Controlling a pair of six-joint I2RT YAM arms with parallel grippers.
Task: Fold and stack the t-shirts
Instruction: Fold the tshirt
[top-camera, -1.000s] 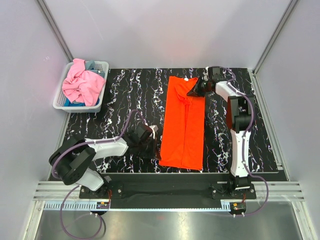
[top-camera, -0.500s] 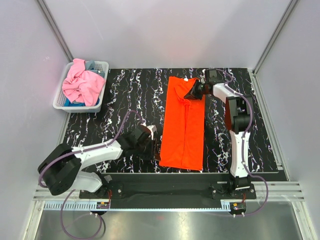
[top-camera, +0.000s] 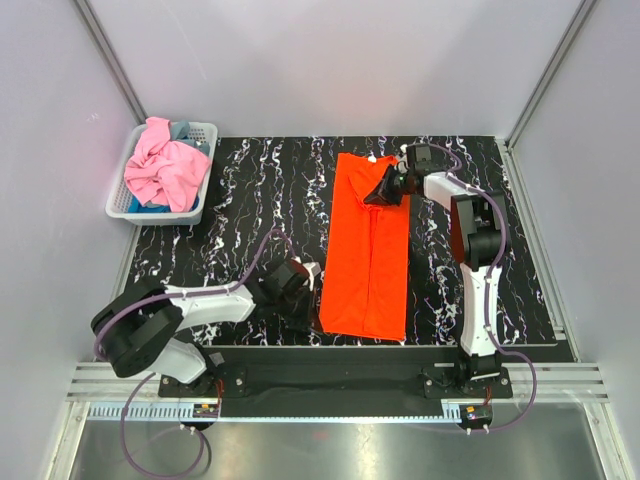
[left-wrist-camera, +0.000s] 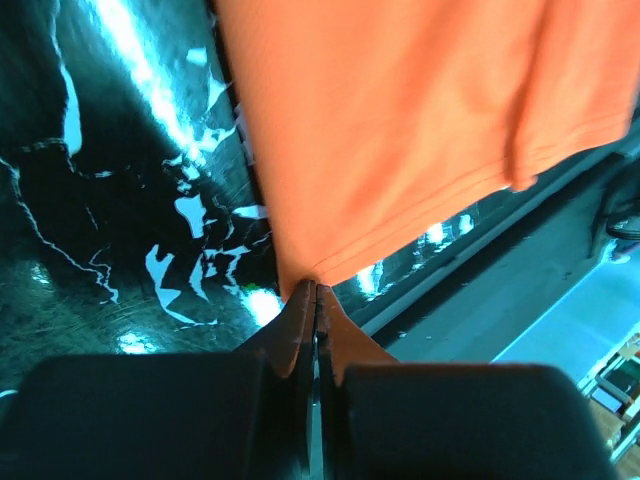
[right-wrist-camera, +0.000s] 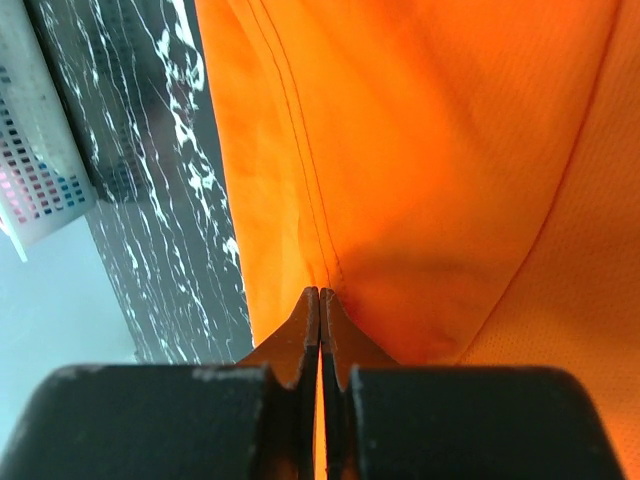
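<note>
Top external: orange t-shirt (top-camera: 366, 250) lies folded long (smooth); left gripper (left-wrist-camera: 316, 290) and right gripper (right-wrist-camera: 320, 295) pinch its edges.

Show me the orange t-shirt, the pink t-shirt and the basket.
orange t-shirt (top-camera: 365, 250), top view, middle of the cloth.
pink t-shirt (top-camera: 165, 170), top view, top of the crumpled heap.
basket (top-camera: 203, 128), top view, far right rim.

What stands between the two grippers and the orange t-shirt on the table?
Nothing visible does. The left gripper has its jaws shut on the near left corner of the orange t-shirt. The right gripper has its jaws shut on cloth at the shirt's far end. The basket stands apart at the far left.
</note>
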